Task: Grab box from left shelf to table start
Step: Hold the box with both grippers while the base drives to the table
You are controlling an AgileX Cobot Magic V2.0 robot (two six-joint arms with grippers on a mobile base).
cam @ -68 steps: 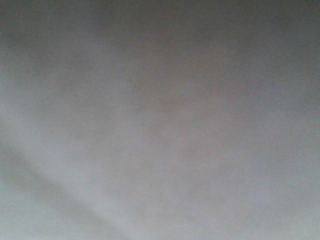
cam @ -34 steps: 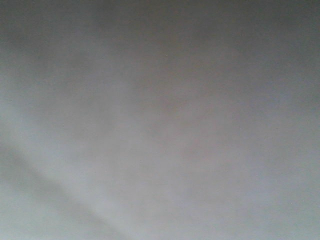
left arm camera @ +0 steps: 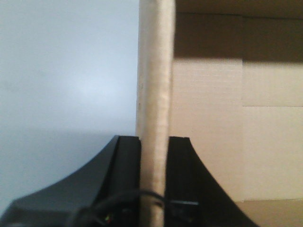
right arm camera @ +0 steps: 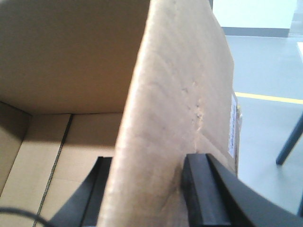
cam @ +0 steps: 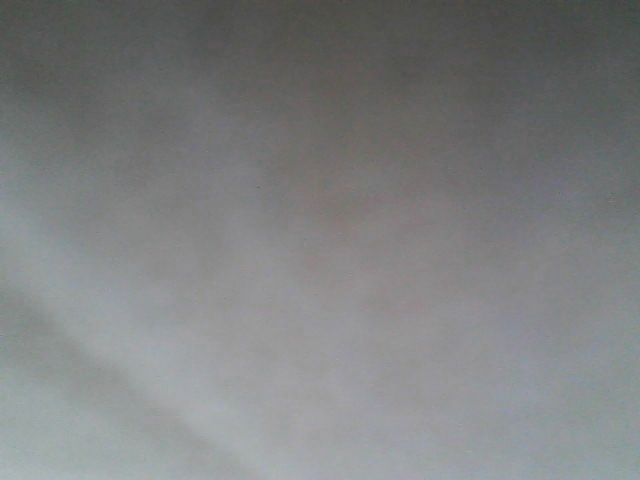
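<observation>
The brown cardboard box (left arm camera: 213,118) fills part of both wrist views, and its open inside shows in each. My left gripper (left arm camera: 155,139) is shut on an upright wall edge of the box (left arm camera: 155,71), one black finger on each side. In the right wrist view a wide cardboard flap (right arm camera: 180,94) stands between the two black fingers of my right gripper (right arm camera: 151,158), which is shut on it. A white label (right arm camera: 233,125) sits on the box's outer face. The left shelf is out of view. The front view is only a blurred grey surface.
Outside the box on the right lies a grey floor with a yellow line (right arm camera: 270,98). A dark slanted leg (right arm camera: 289,142) stands there, and a pale wall (right arm camera: 255,14) is behind. A plain pale grey surface (left arm camera: 66,85) lies left of the box.
</observation>
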